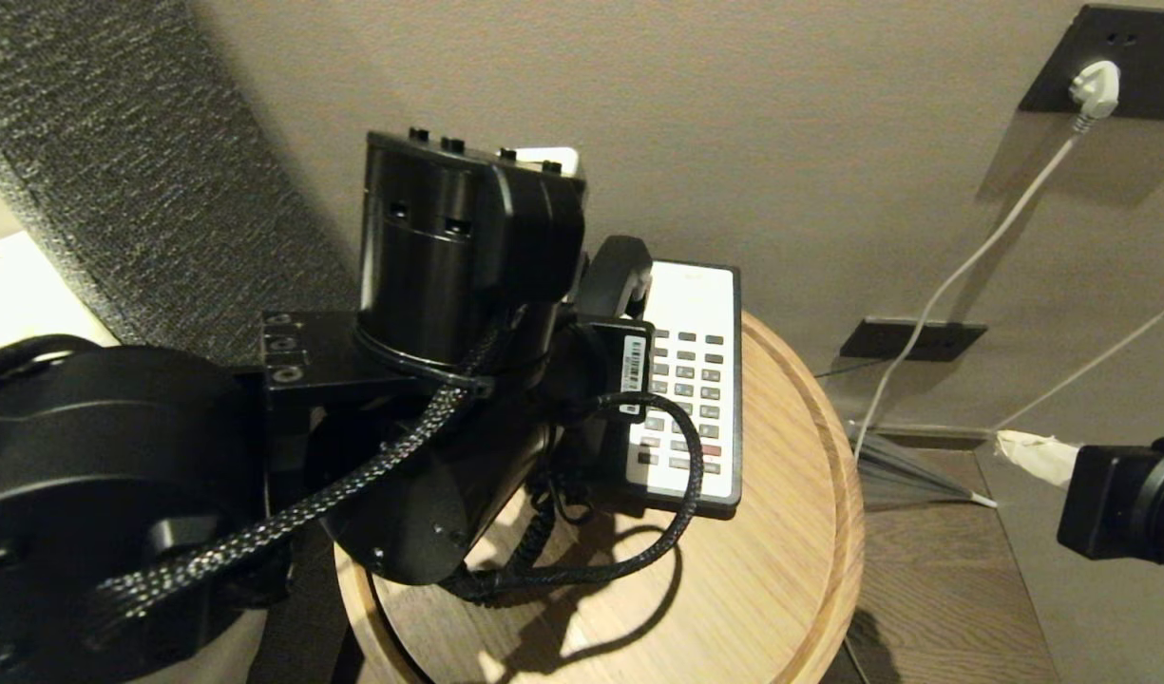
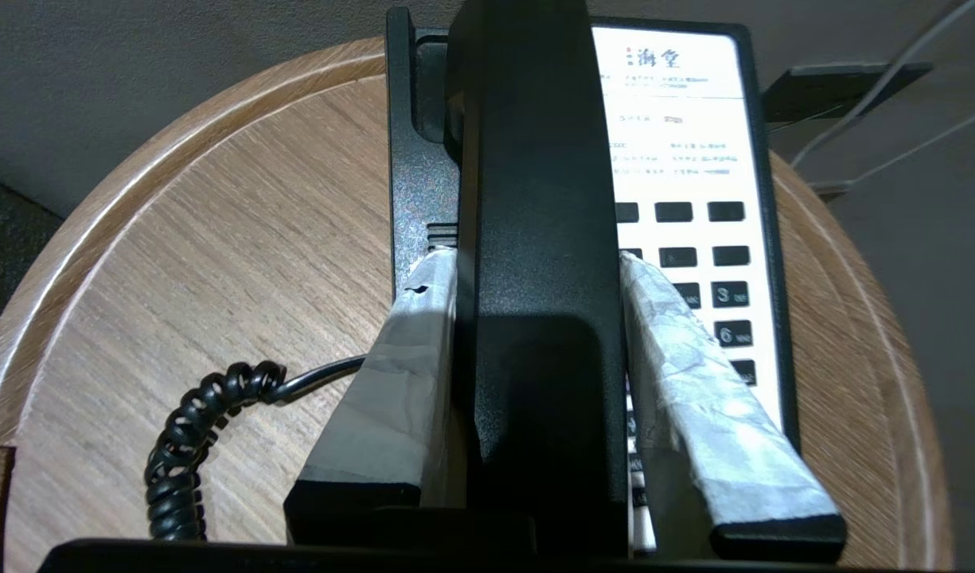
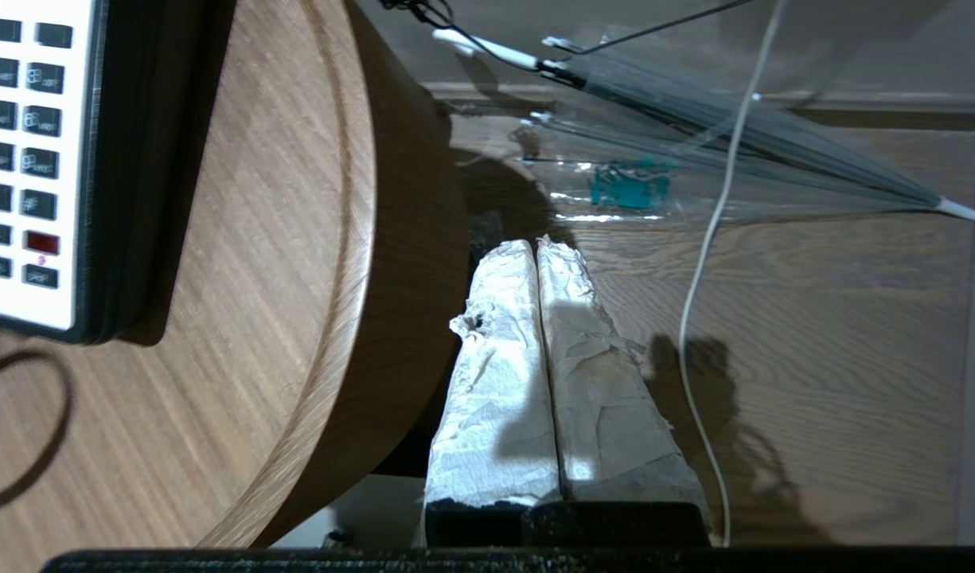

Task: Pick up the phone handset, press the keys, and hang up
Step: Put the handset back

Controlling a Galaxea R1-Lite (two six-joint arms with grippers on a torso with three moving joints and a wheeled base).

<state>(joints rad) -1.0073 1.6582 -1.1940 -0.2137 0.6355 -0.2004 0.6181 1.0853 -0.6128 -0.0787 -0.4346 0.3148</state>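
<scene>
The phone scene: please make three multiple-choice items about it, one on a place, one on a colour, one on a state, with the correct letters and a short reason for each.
1. Where is the right gripper?
A. Over the floor beside the round table
B. On the keys
C. Around the coiled cord

2. What colour is the odd button among the dark grey keys?
A. Green
B. Red
C. Yellow

3. What is the left gripper doing?
A. Hanging open, away from the phone
B. Pressing a key
C. Gripping the phone handset

Answers:
1 A: in the right wrist view its fingers hang past the table's edge, above the wooden floor.
2 B: one red button sits low in the grid.
3 C: its taped fingers press on both sides of the black handset.
</scene>
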